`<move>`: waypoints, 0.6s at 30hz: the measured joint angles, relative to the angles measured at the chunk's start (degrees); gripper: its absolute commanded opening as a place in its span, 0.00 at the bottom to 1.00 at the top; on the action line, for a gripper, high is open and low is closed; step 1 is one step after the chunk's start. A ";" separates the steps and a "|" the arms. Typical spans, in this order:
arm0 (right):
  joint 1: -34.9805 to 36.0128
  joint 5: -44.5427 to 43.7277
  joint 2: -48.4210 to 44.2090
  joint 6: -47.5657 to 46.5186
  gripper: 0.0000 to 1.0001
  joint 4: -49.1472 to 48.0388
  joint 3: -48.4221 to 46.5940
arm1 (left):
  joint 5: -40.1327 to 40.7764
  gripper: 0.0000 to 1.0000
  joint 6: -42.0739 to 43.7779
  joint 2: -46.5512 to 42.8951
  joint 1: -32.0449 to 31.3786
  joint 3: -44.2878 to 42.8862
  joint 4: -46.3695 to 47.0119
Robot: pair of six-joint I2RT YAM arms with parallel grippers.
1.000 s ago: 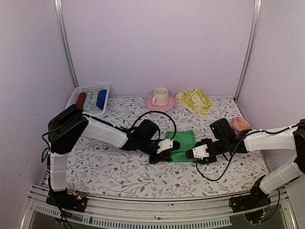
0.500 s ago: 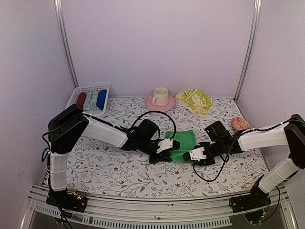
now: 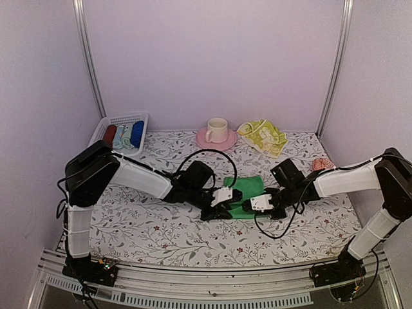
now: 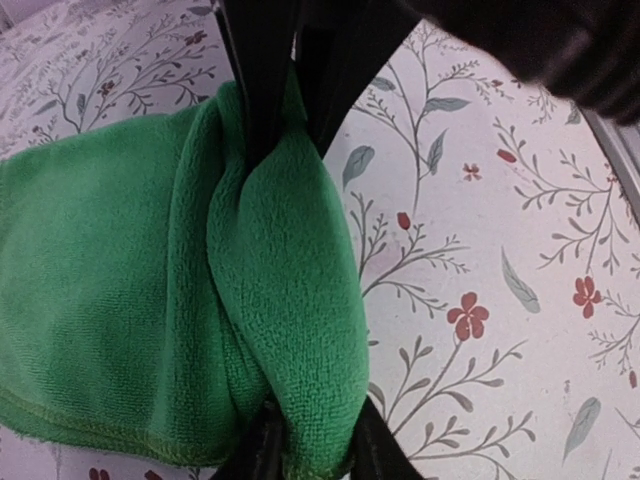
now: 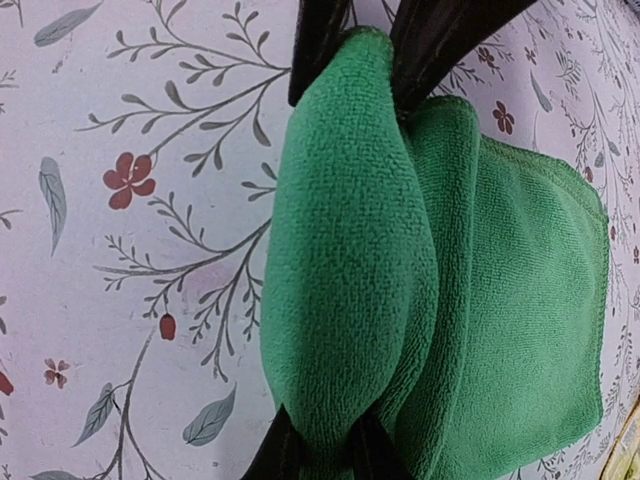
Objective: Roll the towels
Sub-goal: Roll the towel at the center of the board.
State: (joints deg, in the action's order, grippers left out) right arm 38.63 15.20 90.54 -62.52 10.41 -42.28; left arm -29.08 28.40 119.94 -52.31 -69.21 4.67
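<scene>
The green towel is plain bright green; the other towel, pale yellow with green printed marks. The table cover is white with grey leaf sprigs and small red flowers — the saucer pink, the cup cream, the walls lilac

Green towel: thick microfibre-like cloth, matt, short fuzzy pile, stitched hem along one edge. Worktop cover: smooth matt sheet, printed with flowers and leaves. Jaws: black, smooth, faint sheen. Yellow towel: soft printed cloth, crumpled. Basket: white slotted plastic.
</scene>
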 measured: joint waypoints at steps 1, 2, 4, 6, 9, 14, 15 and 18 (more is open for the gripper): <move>0.00 0.13 0.31 0.15 0.14 0.94 -0.66 | 0.02 0.33 0.11 -0.02 0.04 0.15 0.20; 0.00 0.28 0.59 0.33 0.13 1.86 -1.29 | 0.15 0.35 -0.04 -0.15 0.11 0.52 0.55; -0.02 0.61 1.20 0.61 0.12 3.54 -2.51 | 0.52 0.38 -0.13 -0.68 0.15 1.55 1.07; -0.11 1.40 2.32 1.09 0.11 5.84 -4.37 | 1.55 0.41 -0.09 -1.49 0.15 2.71 1.84; -0.76 2.91 4.35 1.49 0.11 9.33 -7.48 | 3.50 0.43 -0.13 -3.19 0.20 5.09 3.48; -2.51 6.45 7.50 2.08 0.10 15.34 -12.00 | 8.59 0.44 0.72 -7.80 0.20 11.72 8.81; -2.84 7.23 8.02 2.14 0.10 16.35 -12.76 | 9.68 0.45 1.14 -8.72 0.07 12.94 10.29; -3.96 9.73 9.66 2.49 0.10 19.87 -15.28 | 13.35 0.46 3.30 -10.73 -0.68 16.52 16.09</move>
State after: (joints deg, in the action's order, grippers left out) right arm 34.68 24.93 100.20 -60.03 30.28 -57.56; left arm -15.73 31.70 109.21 -52.99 -52.69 20.75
